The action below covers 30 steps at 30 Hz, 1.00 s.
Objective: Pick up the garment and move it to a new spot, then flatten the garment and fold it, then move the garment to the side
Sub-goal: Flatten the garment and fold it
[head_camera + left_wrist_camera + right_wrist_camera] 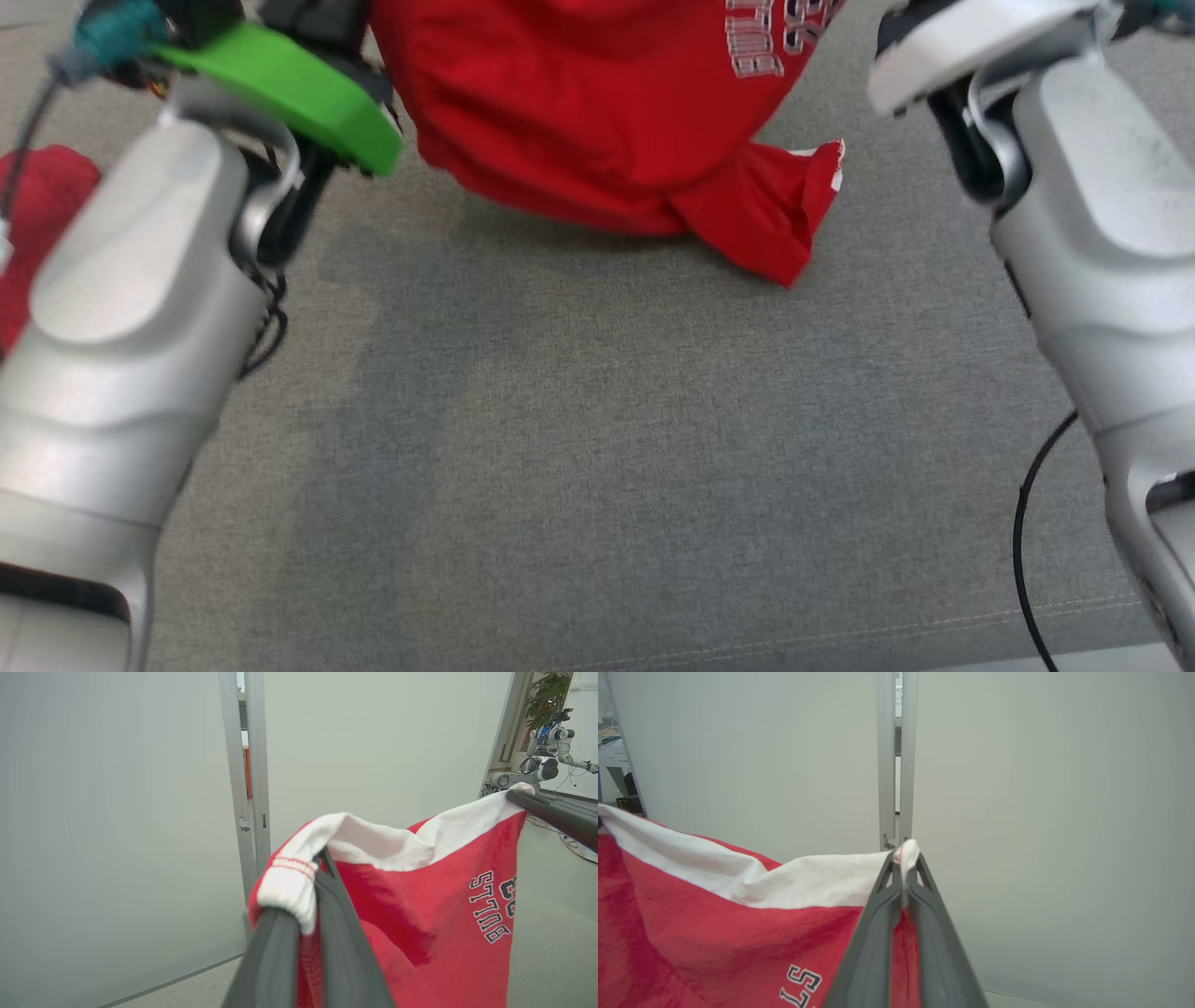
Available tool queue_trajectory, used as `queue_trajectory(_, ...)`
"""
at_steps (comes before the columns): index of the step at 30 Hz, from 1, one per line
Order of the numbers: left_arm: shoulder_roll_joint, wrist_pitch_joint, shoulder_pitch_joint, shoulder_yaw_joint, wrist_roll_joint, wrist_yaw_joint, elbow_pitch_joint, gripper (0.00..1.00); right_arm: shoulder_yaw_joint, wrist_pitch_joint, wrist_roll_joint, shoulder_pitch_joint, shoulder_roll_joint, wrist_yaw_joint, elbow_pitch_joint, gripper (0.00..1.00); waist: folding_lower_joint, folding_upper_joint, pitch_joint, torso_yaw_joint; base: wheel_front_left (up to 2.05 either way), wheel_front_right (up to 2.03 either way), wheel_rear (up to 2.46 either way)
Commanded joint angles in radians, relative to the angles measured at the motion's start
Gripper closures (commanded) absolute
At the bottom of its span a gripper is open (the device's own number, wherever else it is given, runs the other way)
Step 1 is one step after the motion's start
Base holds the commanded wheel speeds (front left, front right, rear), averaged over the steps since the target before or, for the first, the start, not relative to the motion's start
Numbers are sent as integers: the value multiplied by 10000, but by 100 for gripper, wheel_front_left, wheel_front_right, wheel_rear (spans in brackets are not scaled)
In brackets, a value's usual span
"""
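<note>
The garment (579, 103), a bright red jersey with white trim and upside-down "BULLS" lettering, hangs between my two arms. Its lower folds trail on the grey fabric surface (597, 448). In the left wrist view my left gripper (303, 886) is shut on a bunched white-trimmed corner of the garment (420, 896). A dark finger of the other gripper (551, 812) pinches the far end of the white band. In the right wrist view my right gripper (903, 858) is shut on the white trim of the garment (714, 924), a tuft poking out above the tips. The white edge sags between the two grips.
A second red cloth (37, 215) lies at the left edge behind my left forearm (121, 308). A black cable (1027, 523) hangs by my right forearm (1102, 261). Pale wall panels with a door frame (896, 760) stand ahead. Another robot (546, 751) stands far off.
</note>
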Motion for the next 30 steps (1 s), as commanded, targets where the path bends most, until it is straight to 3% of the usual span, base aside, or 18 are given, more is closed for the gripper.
queue_trajectory(1, 224, 66, -799, 1, -246, 12, 167, 100, 45, -30, 125, -821, 47, -15, 292, 100, 0, 0, 1220, -196, 0, 0, 0)
queue_trajectory(8, 482, -160, -4337, -213, -781, 12, 905, 100, -7, -30, -15, -4145, 97, -15, 1069, 100, 0, 0, 1805, -226, 0, 0, 0)
queue_trajectory(15, 588, -502, -5553, -684, -1282, 12, 1299, 100, 204, -30, -315, -4849, 233, -15, 1052, 100, 0, 0, 1949, -334, 0, 0, 0)
queue_trajectory(23, 757, -680, -3040, -945, -1837, 12, 384, 100, 661, -30, 195, -2587, -158, -15, 436, 100, 0, 0, 1680, -150, 0, 0, 0)
queue_trajectory(30, 547, -670, 1756, 573, -840, 14, -1671, 100, 751, -28, 572, 1008, -558, -15, -866, 100, 0, 0, 756, -127, 0, 0, 0)
